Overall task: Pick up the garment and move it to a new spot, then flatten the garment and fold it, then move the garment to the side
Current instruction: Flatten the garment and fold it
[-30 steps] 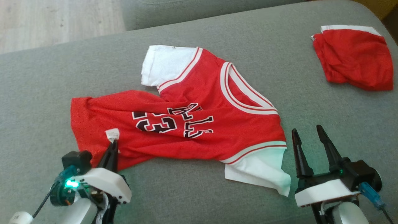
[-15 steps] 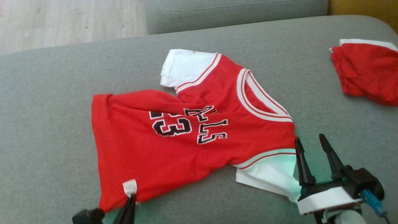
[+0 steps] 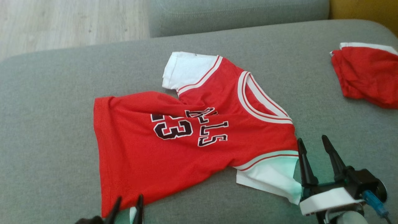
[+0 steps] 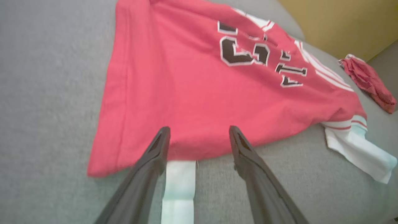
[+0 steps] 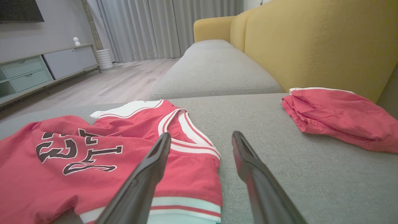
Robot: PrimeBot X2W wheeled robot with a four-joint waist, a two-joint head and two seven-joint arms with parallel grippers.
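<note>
Left gripper has released the hem label: fingers now wide, straddling it. Jersey lies spread on the grey cushion, near-left corner drawn out. Right gripper wide, empty, beside the near sleeve. Flattening progressing; fold not yet begun.

**A:** What does the right hand look like?

**B:** It has two long dark fingers, thick at the root and tapering to points. They are set in a black block, and under that sits a smooth white shell with rounded corners.

**A:** Any wiring?

**B:** A translucent blue plug juts from the block's outer side, trailing a thin dark cable. Below the shell there is a pale grey, rounded forearm.

**A:** And the left hand?

**B:** It has the same matte, dark, pointed fingers, bevelled near the tips.
</note>
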